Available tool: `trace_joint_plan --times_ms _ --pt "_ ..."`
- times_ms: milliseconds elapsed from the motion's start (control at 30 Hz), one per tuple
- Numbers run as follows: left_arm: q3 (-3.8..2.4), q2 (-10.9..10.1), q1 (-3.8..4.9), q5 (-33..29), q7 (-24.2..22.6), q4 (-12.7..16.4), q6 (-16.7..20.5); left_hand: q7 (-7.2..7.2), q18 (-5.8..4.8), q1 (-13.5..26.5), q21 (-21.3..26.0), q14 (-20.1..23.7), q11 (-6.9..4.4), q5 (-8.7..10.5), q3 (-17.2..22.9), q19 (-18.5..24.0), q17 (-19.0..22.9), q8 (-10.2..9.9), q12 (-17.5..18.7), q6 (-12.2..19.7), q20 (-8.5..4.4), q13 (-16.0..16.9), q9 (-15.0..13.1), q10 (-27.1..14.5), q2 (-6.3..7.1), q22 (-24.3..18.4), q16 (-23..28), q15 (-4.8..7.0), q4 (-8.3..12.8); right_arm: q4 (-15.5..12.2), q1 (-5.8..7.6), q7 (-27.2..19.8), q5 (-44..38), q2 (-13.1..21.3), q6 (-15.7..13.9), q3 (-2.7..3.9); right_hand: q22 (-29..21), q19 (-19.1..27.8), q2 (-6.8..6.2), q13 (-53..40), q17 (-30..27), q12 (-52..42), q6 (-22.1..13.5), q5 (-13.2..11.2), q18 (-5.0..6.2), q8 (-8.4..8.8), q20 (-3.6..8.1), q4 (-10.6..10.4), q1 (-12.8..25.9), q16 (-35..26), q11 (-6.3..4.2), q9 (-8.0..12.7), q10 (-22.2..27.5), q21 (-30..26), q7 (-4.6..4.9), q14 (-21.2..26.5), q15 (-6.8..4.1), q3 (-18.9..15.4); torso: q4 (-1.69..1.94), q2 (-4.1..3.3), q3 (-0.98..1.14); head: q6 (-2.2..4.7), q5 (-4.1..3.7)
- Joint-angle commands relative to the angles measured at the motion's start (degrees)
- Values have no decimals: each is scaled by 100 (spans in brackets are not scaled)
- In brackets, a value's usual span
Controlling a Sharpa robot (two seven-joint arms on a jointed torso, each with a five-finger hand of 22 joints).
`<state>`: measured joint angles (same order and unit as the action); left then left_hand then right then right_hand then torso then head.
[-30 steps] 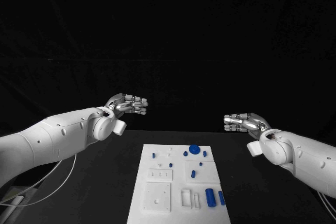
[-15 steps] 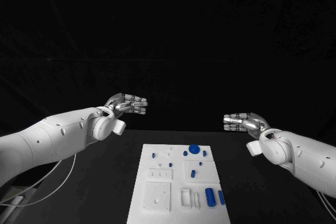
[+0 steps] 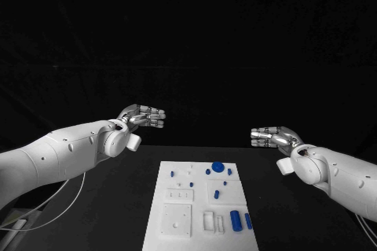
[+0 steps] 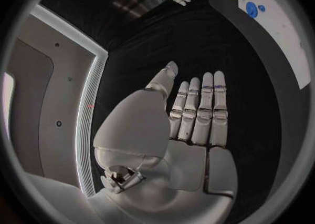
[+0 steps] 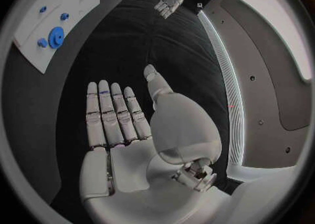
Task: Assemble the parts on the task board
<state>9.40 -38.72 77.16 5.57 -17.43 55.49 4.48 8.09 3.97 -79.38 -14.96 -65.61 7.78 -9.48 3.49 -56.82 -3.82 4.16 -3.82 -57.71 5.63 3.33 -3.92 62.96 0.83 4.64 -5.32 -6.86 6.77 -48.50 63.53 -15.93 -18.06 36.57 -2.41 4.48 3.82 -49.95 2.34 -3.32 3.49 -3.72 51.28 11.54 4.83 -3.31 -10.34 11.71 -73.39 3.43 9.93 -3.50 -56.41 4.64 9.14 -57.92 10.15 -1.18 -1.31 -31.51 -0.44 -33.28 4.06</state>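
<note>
The white task board (image 3: 177,229) lies in the middle of the black table, with small blue parts on it. A round blue gear (image 3: 218,166) sits near its far edge, and two blue cylinders (image 3: 235,220) lie near its front right. My left hand (image 3: 143,118) floats above the table's far left, away from the board, flat and holding nothing (image 4: 197,113). On the far right, my right hand (image 3: 271,137) also hovers with straight fingers and an empty palm (image 5: 121,116). The board (image 5: 39,50) and the blue gear (image 5: 56,37) show in the right wrist view, and the board (image 4: 289,40) in the left wrist view.
Bare black tabletop (image 3: 117,207) runs along both sides of the board. A grey cable (image 3: 55,207) hangs below my left arm at the near left.
</note>
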Motion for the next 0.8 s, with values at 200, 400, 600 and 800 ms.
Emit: trace_joint_plan --times_ms 200,400,600,800 --pt "-4 10 3 -30 -78 2 -38 24 55 7 -32 -14 -10 22 -10 2 6 -25 18 13 18 6 3 -39 -54 -8 23 9 33 2 -5 -69 17 -5 28 6 1 7 74 0 -5 27 23 12 74 -9 2 27 -3 2 17 3 -4 -17 12 13 -8 -13 -1 1 -2 3 7" --pt "-4 11 3 -30 -78 2 -39 24 55 7 -32 -14 -10 22 -10 2 6 -25 18 13 18 6 3 -39 -54 -8 23 9 33 3 -7 -69 17 -5 30 6 1 7 74 0 -5 27 23 12 74 -9 2 27 -3 2 17 3 -4 -17 12 13 -8 -13 -2 -1 -1 3 8" --pt "-4 11 3 -30 -79 2 -41 24 55 7 -32 -14 -10 22 -10 2 6 -25 18 13 18 6 3 -39 -54 -8 23 9 33 4 -9 -69 18 -5 31 6 1 7 74 0 -5 27 23 12 74 -9 2 27 -3 2 17 3 -4 -17 12 13 -8 -13 -1 0 -1 -8 5" --pt "-4 11 3 -30 -77 0 -40 24 55 7 -32 -14 -10 22 -10 2 6 -25 18 13 18 6 3 -39 -54 -8 23 9 33 6 -12 -69 19 -6 29 6 1 7 74 0 -5 27 23 12 74 -9 2 27 -3 2 17 3 -4 -17 12 13 -8 -13 -1 1 0 -4 7"
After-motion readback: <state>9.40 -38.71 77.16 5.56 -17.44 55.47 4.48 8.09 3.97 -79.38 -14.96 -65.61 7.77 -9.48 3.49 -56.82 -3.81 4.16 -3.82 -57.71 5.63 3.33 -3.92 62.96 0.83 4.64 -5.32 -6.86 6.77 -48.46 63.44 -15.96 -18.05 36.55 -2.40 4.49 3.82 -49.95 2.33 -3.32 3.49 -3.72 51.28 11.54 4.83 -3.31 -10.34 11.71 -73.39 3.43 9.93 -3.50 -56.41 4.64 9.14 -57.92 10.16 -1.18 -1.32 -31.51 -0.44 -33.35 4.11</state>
